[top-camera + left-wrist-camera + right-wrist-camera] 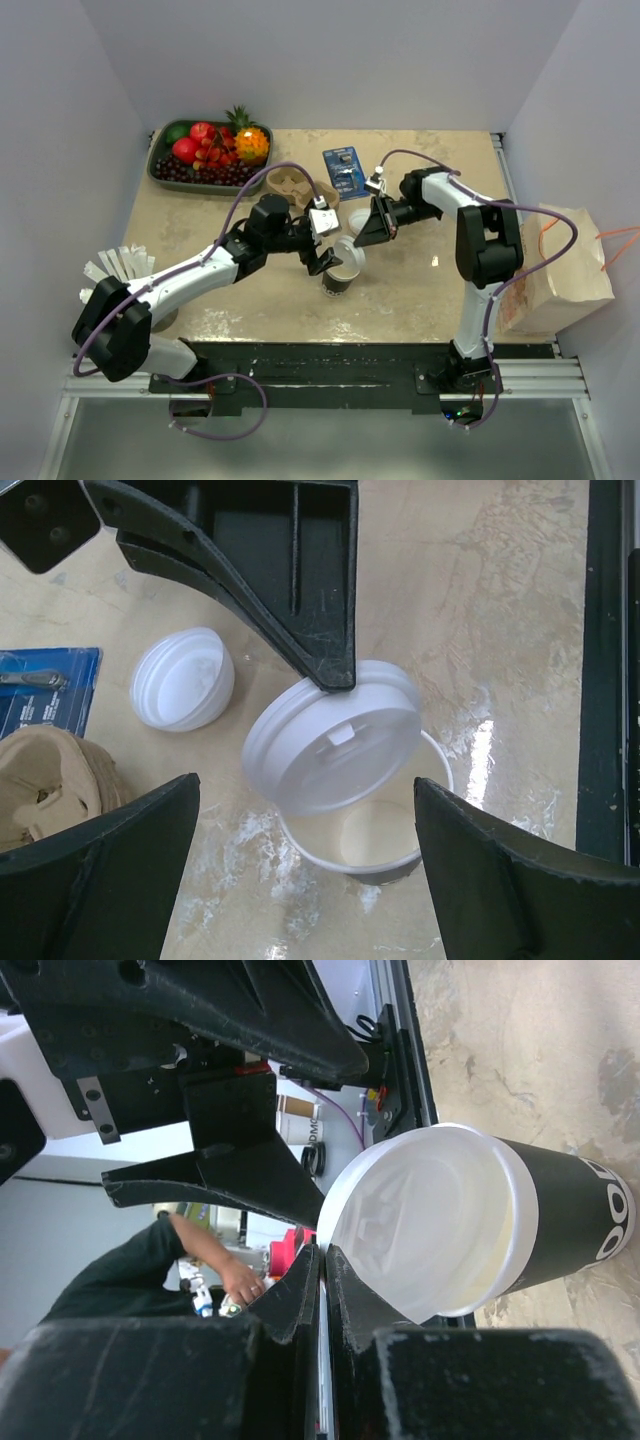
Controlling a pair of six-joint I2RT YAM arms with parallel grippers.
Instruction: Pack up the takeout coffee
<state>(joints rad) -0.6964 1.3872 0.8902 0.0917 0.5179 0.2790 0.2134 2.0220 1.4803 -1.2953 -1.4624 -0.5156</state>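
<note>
Takeout coffee cup point(338, 284) upright mid-table point(420, 290), nearer front edge than back; bare tabletop to its right and front. Lid point(335, 750) tilted over cup mouth, mouth partly uncovered. Right gripper point(322, 1260) pinched narrow on lid's edge. Left gripper point(305, 790) spread wide, fingers either side of cup, not touching. Spare lid point(183, 680) lying near, behind cup. Cup carrier point(50, 780) farther back-left. Paper bag point(560, 265) at table's right edge.

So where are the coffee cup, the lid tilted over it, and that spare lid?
coffee cup point(575, 1215): right wrist view, on its dark side wall.
white lid point(335, 750): left wrist view, middle of its top.
spare lid point(183, 678): left wrist view, its centre.
</note>
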